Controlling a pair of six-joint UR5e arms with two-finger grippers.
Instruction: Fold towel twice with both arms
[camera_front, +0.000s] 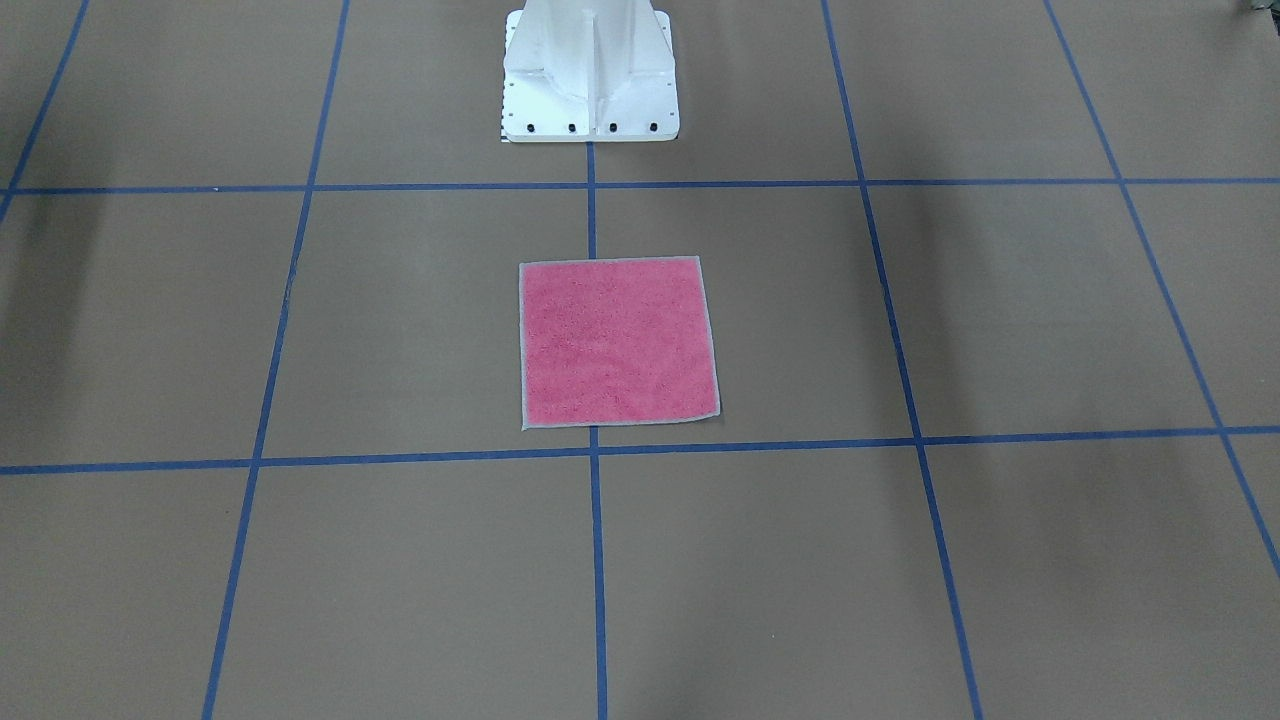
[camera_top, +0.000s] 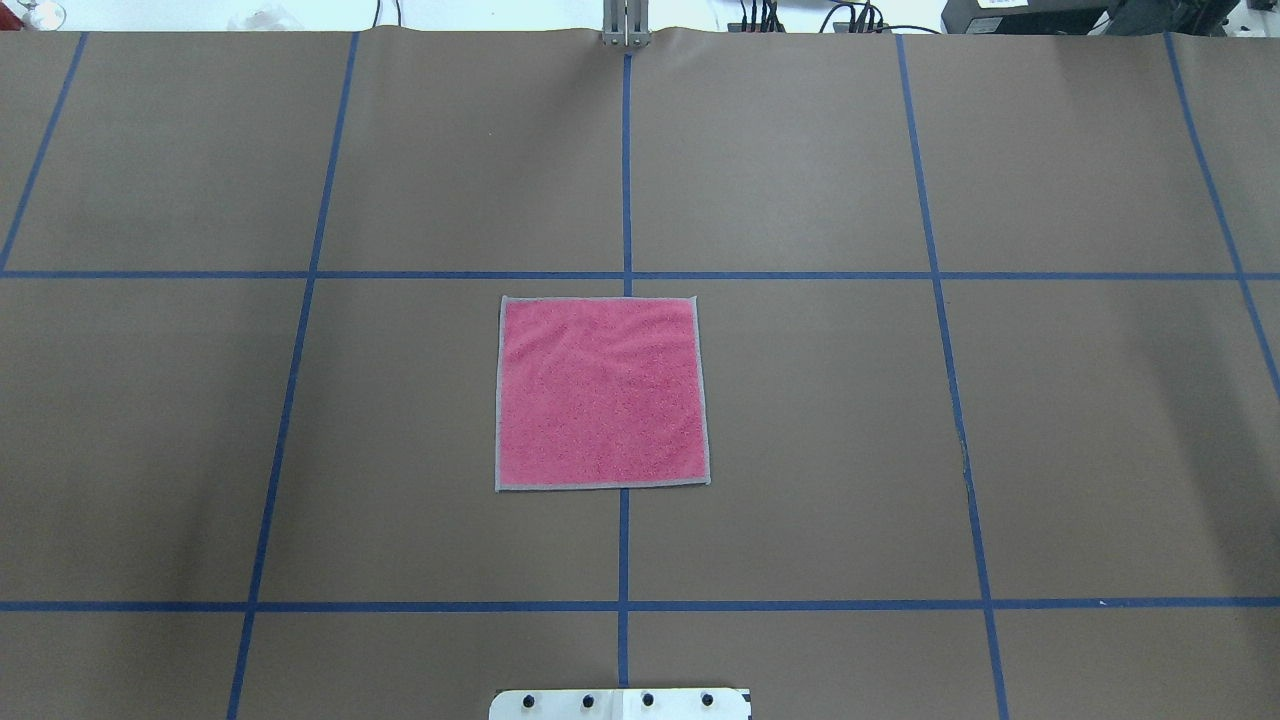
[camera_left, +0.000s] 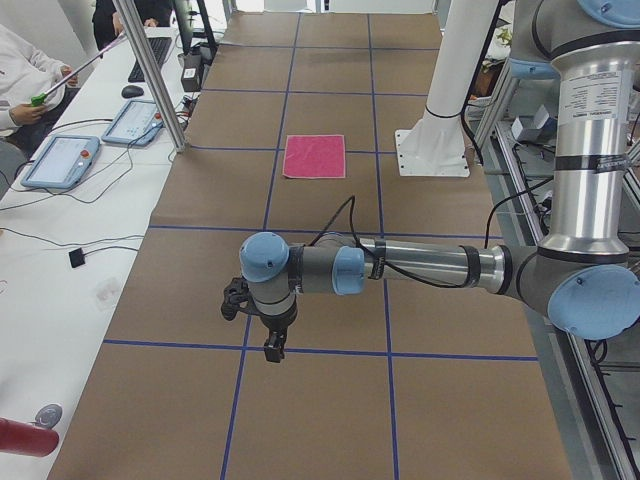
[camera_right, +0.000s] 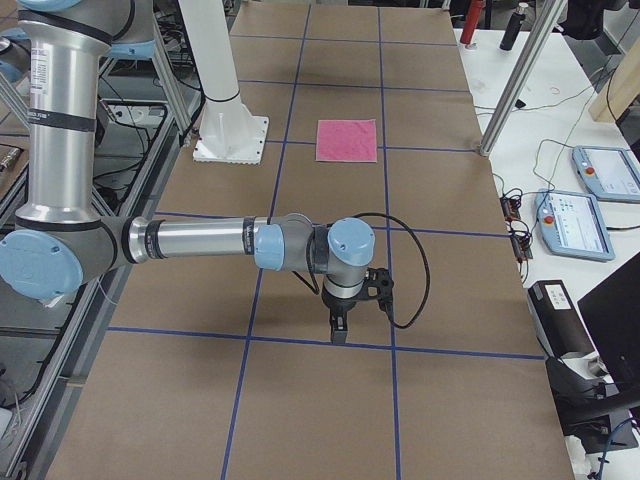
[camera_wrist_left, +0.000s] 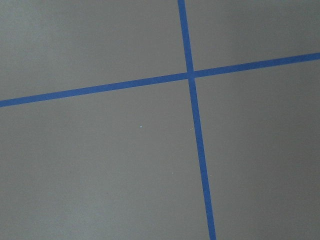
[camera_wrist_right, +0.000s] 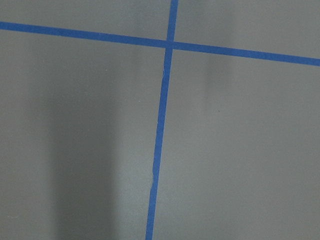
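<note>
Towel (camera_front: 618, 343) — flat, unfolded, pink-side up

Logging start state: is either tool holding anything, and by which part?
Nothing held. The towel lies flat and unfolded, apart from the left tool and the right tool, both over bare table.

1. Towel (camera_top: 601, 392) flat on table (camera_top: 800, 450), across the centre tape line (camera_top: 625, 180), in front of base (camera_front: 590, 75).
2. Left gripper (camera_left: 272, 350) above table's left end, well apart from towel.
3. Right gripper (camera_right: 339, 334) likewise, right end.
</note>
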